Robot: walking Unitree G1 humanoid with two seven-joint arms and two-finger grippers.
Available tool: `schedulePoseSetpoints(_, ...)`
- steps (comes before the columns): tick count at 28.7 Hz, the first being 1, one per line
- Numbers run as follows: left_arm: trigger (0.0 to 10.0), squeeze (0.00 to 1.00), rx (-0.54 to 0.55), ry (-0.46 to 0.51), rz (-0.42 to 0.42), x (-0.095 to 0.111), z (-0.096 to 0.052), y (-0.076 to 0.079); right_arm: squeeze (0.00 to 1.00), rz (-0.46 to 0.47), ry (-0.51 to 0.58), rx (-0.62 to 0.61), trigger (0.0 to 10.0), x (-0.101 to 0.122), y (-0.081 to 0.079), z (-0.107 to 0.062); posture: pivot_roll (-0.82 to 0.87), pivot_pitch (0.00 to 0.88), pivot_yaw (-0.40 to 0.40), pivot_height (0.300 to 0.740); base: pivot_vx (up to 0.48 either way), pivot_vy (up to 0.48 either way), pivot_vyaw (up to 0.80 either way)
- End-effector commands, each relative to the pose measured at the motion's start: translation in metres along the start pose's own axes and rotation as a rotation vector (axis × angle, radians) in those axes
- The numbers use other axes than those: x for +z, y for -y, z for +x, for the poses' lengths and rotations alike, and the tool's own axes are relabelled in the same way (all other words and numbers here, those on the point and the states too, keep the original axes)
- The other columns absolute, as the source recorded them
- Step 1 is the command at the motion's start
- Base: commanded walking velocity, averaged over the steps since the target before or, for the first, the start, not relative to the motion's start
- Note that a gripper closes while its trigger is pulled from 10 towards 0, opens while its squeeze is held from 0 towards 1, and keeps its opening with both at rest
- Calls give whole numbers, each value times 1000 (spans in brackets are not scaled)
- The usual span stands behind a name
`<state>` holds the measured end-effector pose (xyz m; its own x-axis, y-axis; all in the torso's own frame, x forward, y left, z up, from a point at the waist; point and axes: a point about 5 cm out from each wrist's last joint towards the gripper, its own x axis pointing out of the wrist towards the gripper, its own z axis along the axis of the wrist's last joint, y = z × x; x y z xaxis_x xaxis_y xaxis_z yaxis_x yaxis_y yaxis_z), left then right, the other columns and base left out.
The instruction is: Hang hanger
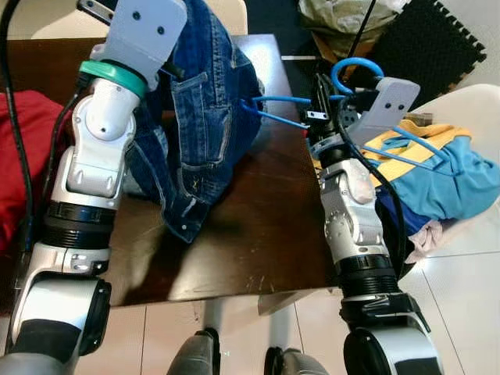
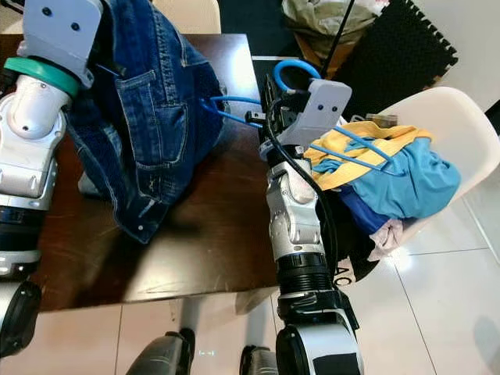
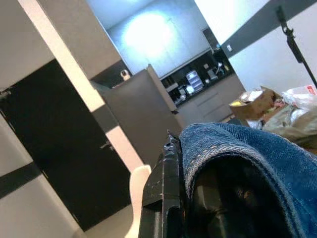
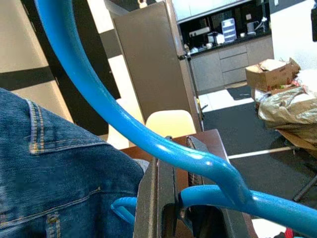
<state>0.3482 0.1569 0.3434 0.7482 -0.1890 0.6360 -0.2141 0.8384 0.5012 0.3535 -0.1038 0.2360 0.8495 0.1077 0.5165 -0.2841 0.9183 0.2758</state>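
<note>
- A red cloth point(image 1: 19, 148) lies at the far left edge, on the dark wooden table point(image 1: 258, 242).
- The left gripper point(image 3: 171, 198) is raised above the table with a blue denim jacket point(image 1: 199, 117) draped over it; in the left wrist view one black finger point(image 3: 161, 193) shows with denim bunched against it, so the fingers are clamped on the jacket.
- The jacket hangs from that gripper down to the table top, its lower hem resting on the wood.
- A blue hanger point(image 1: 285, 109) sits between the two arms: one end reaches into the jacket's side, and its hook point(image 1: 355, 70) curves up just behind the right wrist.
- The right gripper point(image 4: 185, 208) holds the hanger at the right edge of the table; in the right wrist view its fingers are closed around the blue bar near the base of the hook.
- To the right, a white chair point(image 2: 437, 117) carries a heap of clothes point(image 2: 406, 180) in yellow, light blue and dark blue, with the other end of the held blue hanger point(image 2: 355, 152) reaching over the yellow garment.
- Behind the chair, a black foam mat point(image 2: 391, 55) leans near a stuffed bag point(image 2: 324, 19).
</note>
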Motion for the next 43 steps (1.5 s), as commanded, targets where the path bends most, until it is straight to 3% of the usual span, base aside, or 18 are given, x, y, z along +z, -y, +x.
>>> schedulePoseSetpoints(1,10000,0,-105,-140,-86,-20,-10,14,0,1,-10,3,10000,-4,0,-3,141,84,14,740,0,0,0)
schedulePoseSetpoints(2,10000,0,-105,-140,-86,-20,-10,14,0,1,-10,3,10000,-4,0,-3,141,84,14,740,0,0,0)
schedulePoseSetpoints(4,10000,0,-284,-344,-261,-45,-30,37,0,0,-12,8,10000,-4,-1,-4,142,86,13,740,0,0,0)
schedulePoseSetpoints(9,10000,0,-461,-469,-345,-63,-54,56,0,0,-13,9,10000,-4,-1,-5,141,94,11,740,0,0,0)
schedulePoseSetpoints(10,10000,553,-535,-486,-368,-68,-64,62,0,0,-14,10,10000,-4,-1,-5,141,101,8,740,0,0,0)
schedulePoseSetpoints(12,10000,553,-582,-492,-383,-70,-71,65,0,0,-14,11,10000,-4,-1,-5,141,101,8,740,0,0,0)
schedulePoseSetpoints(13,10000,1000,-617,-458,-379,-70,-75,66,0,0,-15,13,10000,-4,-1,-6,137,107,6,740,0,0,0)
schedulePoseSetpoints(17,10000,1000,-664,-340,-415,-52,-80,64,0,-2,-17,17,10000,-3,-1,-7,141,113,9,740,0,0,0)
schedulePoseSetpoints(22,10000,1000,-787,-344,-519,-27,-113,76,0,-1,-31,17,10000,-6,-1,-10,153,132,7,740,0,0,0)
schedulePoseSetpoints(27,10000,1000,-842,-317,-573,-10,-127,79,0,2,-38,22,10000,-7,-2,-11,161,142,-1,740,0,0,0)
schedulePoseSetpoints(28,10000,251,-710,-245,-483,1,-118,73,0,3,-44,28,10000,-8,-3,-11,169,151,-10,740,0,0,0)
schedulePoseSetpoints(29,10000,0,-530,-183,-361,8,-104,63,0,4,-48,33,10000,-9,-4,-11,178,154,-13,740,0,0,0)
schedulePoseSetpoints(30,10000,0,-530,-183,-361,8,-104,63,0,4,-48,33,10000,-9,-4,-11,178,154,-13,740,0,0,0)
schedulePoseSetpoints(32,10000,0,-255,-76,-68,16,-82,40,0,3,-54,38,10000,-10,-4,-10,182,155,-14,740,0,0,0)
schedulePoseSetpoints(39,10000,0,7,-108,99,10,-70,3,0,-29,-34,4,10000,-5,4,-5,178,158,-13,740,0,0,0)
schedulePoseSetpoints(41,10000,0,362,-274,205,-3,-75,-53,0,-96,11,-99,10000,11,35,0,183,166,2,740,0,0,0)
schedulePoseSetpoints(42,10000,0,362,-274,205,-3,-75,-53,0,-96,11,-99,10000,11,35,0,183,166,2,740,0,0,0)
schedulePoseSetpoints(43,10000,0,504,-344,234,-8,-82,-74,0,-115,28,-137,10000,18,47,2,183,166,2,740,0,0,0)
